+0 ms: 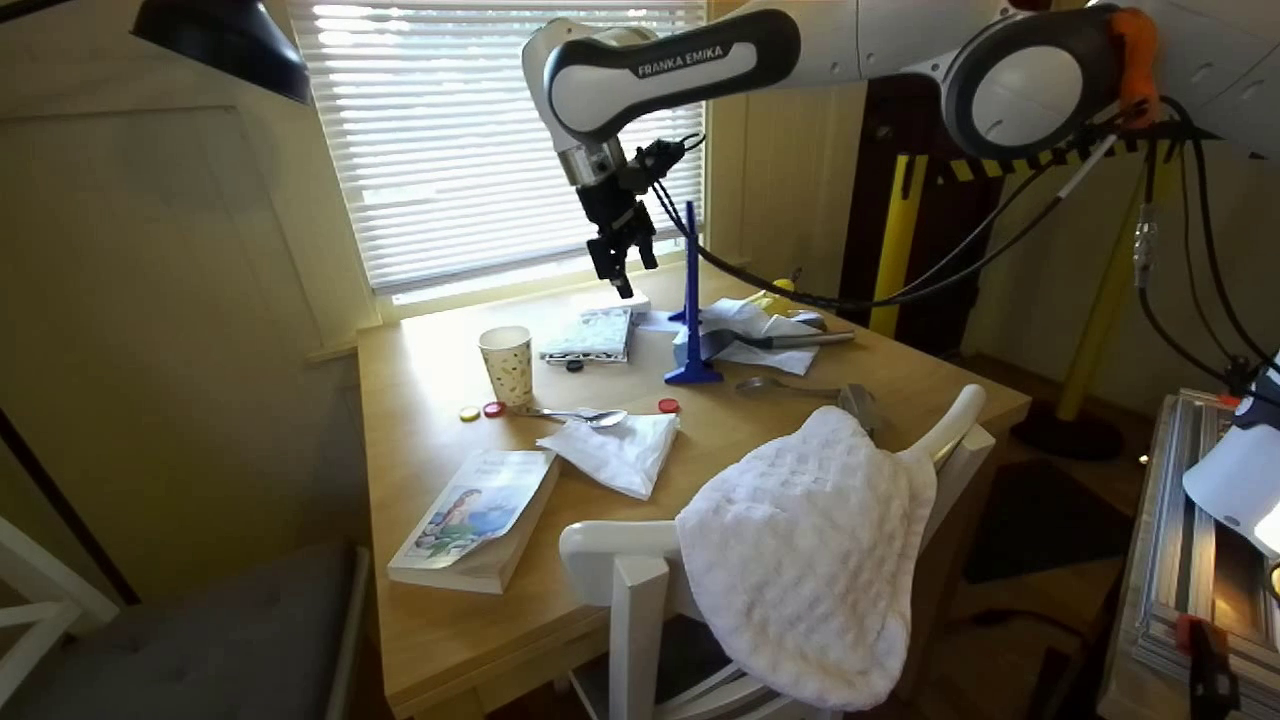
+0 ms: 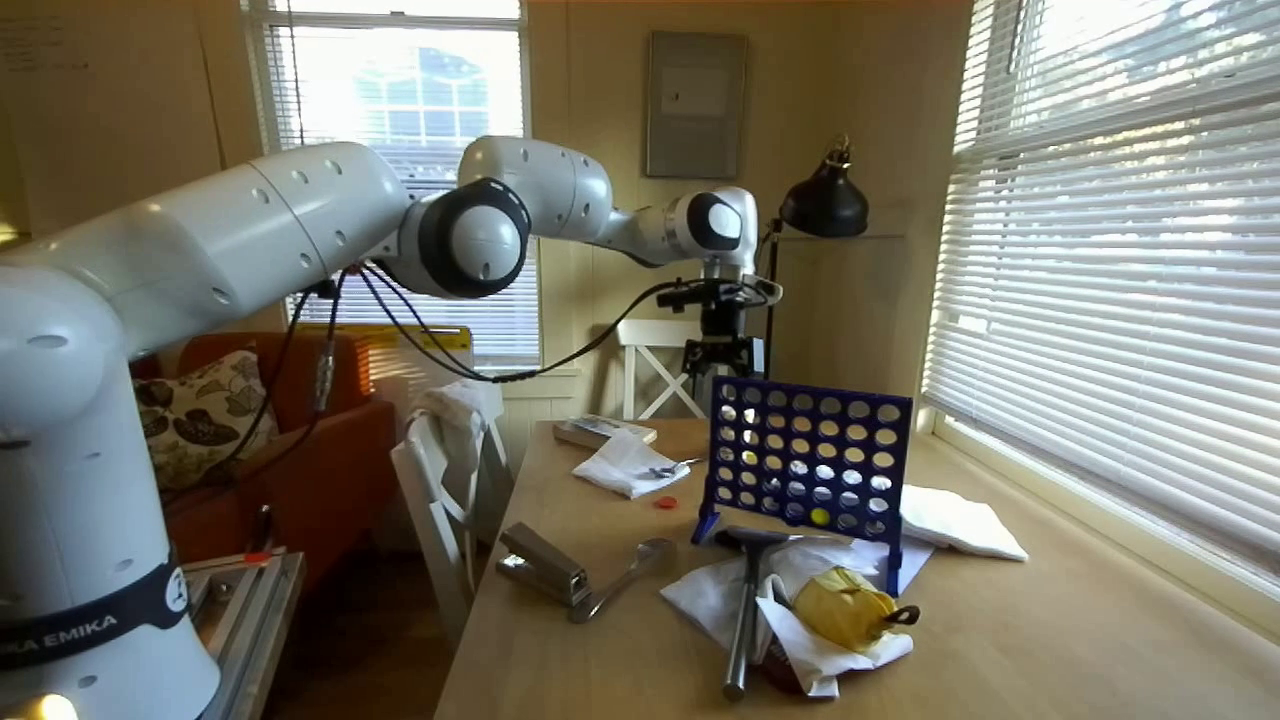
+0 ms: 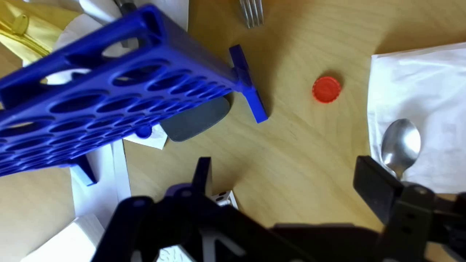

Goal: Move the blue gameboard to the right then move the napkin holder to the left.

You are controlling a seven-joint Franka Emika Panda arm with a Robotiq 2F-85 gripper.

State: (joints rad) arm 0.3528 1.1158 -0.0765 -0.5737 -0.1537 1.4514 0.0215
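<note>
Above the table [image 1: 720,440], near the blue gameboard [image 2: 813,458], the gripper [image 3: 285,176] is held released: its fingers [image 3: 375,185] are set wide apart, nothing is gripped, & bare tabletop is seen b/w them in the wrist view. The board, untouched by the fingers, is stood upright on its feet; a yellow round [image 2: 820,516] is seen at its bottom row & the gripper's black body [image 2: 722,325] is partly screened by it in an exterior view, whereas just its narrow side [image 1: 691,285] is presented in an exterior view. A spoon [image 3: 401,143], w/ its bowl on a white sheet [image 3: 422,87], & a red disc [image 3: 326,89] are caught in all 3 views. Fork tines [image 3: 253,11] are made out in the wrist view only, at top edge. Further out, a patterned cup [image 1: 507,365] is shown clearly in an exterior view only; a stapler [image 2: 545,565] & a pale book [image 1: 480,510] w/ pic. cover are shown in both exterior views only.
</note>
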